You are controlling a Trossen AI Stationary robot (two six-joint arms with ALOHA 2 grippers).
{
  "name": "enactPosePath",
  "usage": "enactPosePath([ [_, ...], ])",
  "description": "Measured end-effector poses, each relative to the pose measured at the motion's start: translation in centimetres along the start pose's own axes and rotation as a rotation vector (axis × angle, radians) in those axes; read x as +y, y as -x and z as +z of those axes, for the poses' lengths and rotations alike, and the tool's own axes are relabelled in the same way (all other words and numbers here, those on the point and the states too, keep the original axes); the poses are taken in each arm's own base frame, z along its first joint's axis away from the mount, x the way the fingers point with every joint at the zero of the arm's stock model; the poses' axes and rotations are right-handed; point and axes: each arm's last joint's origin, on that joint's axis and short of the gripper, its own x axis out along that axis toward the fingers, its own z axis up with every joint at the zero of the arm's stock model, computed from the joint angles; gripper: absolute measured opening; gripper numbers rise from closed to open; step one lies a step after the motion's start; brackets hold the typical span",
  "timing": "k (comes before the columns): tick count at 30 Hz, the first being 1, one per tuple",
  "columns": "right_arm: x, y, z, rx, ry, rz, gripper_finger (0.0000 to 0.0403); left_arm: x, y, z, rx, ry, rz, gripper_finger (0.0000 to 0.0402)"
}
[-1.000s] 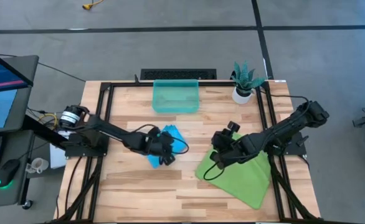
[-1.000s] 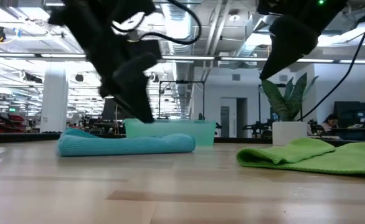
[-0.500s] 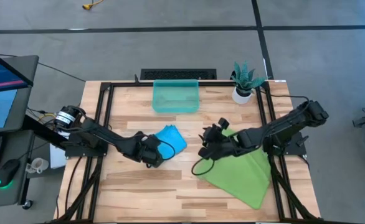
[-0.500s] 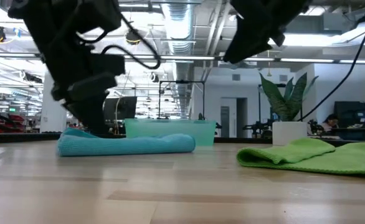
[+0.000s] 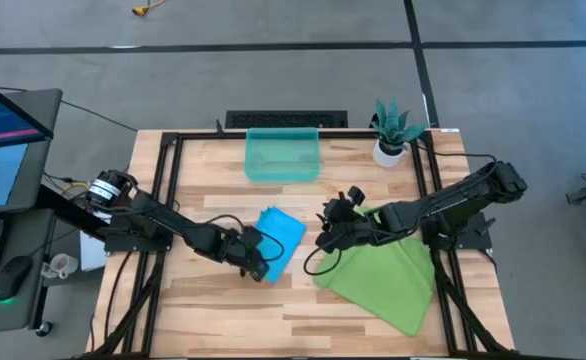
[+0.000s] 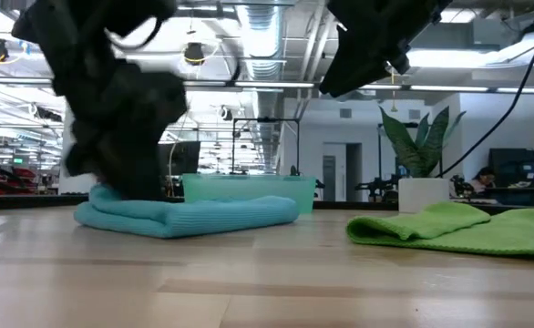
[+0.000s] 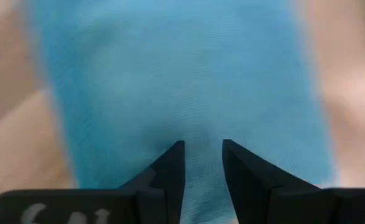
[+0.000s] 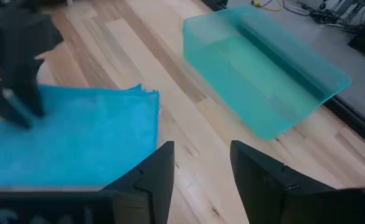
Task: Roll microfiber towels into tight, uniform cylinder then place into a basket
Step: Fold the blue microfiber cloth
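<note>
The blue towel [image 5: 278,231] lies slanted. The left gripper [image 5: 265,266] pinches its near end; the right gripper [image 5: 331,222] hovers open.

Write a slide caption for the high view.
Left gripper works the blue towel; right gripper hovers open nearby; basket empty.

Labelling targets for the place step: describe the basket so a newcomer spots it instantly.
On the wooden table, look to the far edge, at the middle. The basket sits there, left of the white potted plant and beyond the blue towel. It is the only see-through teal bin, low-walled and empty.
</note>
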Motion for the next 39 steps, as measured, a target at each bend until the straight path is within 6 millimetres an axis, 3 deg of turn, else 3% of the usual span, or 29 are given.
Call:
enactPosePath([
  [7,0.1,0.0,-0.1,0.019,0.0,0.035,0.018,-2.0,0.9,0.8,-0.112,-0.214,-0.195,0.0098],
  [16,0.1,0.0,-0.1,0.022,0.0,0.041,0.0178,-1.2,1.9,1.1,-0.217,-0.315,-0.04,0.0098],
  [22,0.2,0.0,-0.1,0.036,-0.049,0.064,0.0174,-0.6,0.7,1.6,-0.122,-0.25,-0.065,0.0098],
  [31,0.3,0.0,0.0,0.041,-0.038,0.095,0.0162,0.3,-2.0,3.6,-0.101,-0.294,-0.109,0.0098],
  [36,0.6,0.2,-0.2,0.061,-0.033,0.138,0.0163,1.5,-3.1,4.2,-0.1,-0.081,-0.043,0.0098],
  [39,0.7,0.2,-0.3,0.08,-0.033,0.165,0.0164,1.4,-3.9,4.5,-0.13,-0.042,-0.052,0.0098],
])
